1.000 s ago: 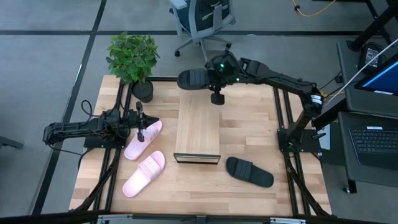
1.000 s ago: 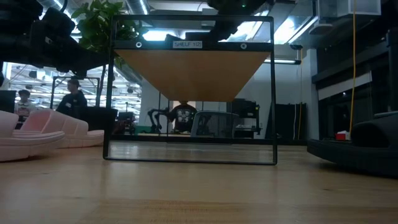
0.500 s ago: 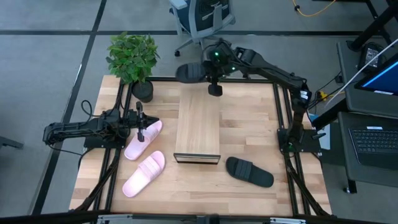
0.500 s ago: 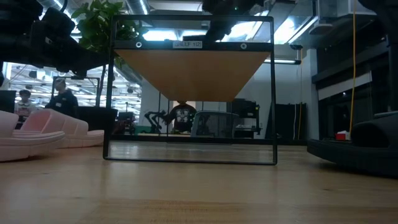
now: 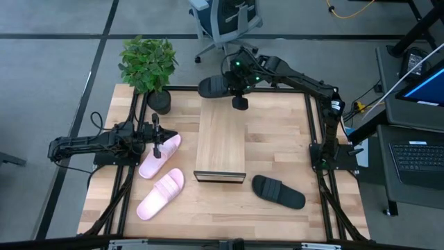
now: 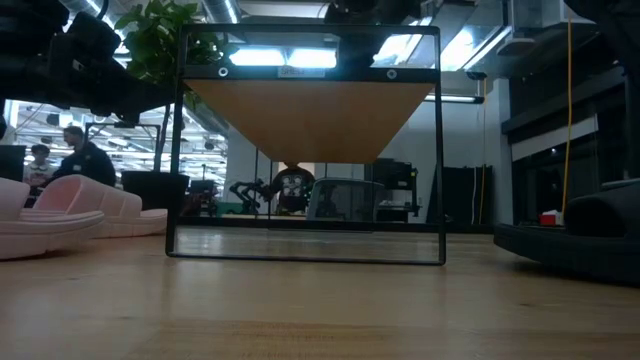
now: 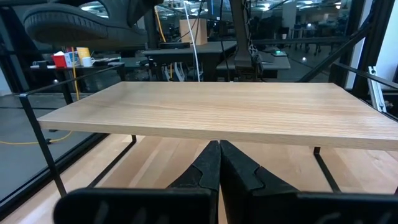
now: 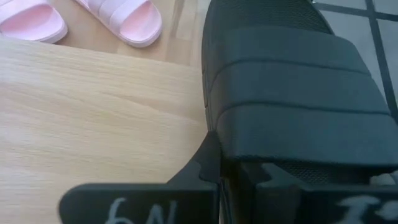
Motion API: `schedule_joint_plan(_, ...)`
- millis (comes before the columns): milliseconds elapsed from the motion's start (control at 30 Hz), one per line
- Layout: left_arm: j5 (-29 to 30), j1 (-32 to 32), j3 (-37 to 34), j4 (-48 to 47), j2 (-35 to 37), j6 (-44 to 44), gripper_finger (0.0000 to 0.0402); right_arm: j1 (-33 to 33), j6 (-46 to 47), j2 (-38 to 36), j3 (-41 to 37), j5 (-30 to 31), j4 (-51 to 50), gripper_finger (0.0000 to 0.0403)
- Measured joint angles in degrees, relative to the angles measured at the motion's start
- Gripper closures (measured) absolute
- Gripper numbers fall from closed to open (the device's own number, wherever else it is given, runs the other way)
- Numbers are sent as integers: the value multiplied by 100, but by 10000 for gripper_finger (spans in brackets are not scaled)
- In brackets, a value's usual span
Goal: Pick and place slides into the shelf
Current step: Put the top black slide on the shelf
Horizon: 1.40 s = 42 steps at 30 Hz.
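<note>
— Wooden tabletop (image 5: 277,139) first, near edge: what lay there?

— One black slide (image 5: 278,192) sat near the front, to the right of the shelf (image 5: 222,142). Two pink slides (image 5: 160,177) lay on the shelf's left, the farther one just beside the left gripper (image 5: 157,147), whose fingers were pressed together on nothing.

— And beyond that?

— The right gripper (image 5: 239,87) hung at the shelf's far end, pinching the second black slide (image 5: 214,87) by its edge, held in the air above the table's back rim beside the potted plant (image 5: 148,66).

— So which step?

— Carrying, I judged; none was shelved yet. Next it needed to bring that slide level over the plank or under it, lower it flat, then part the fingers.
</note>
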<state>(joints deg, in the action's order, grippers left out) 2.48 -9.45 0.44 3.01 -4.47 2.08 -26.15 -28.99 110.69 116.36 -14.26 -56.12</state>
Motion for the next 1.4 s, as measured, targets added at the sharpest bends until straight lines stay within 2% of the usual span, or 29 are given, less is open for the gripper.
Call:
schedule_joint_plan(133,0,0,-2,0,-2,-2,401,0,30,0,-7,0,6,391)
schedule_joint_plan(433,0,-2,-1,0,0,-6,401,17,43,0,-594,2,598,391)
schedule_joint_plan(700,2,0,-2,0,0,-4,401,17,50,0,-890,2,688,392)
schedule_joint_plan(1400,2,0,-1,0,-2,-21,401,81,194,55,-981,-82,827,392)
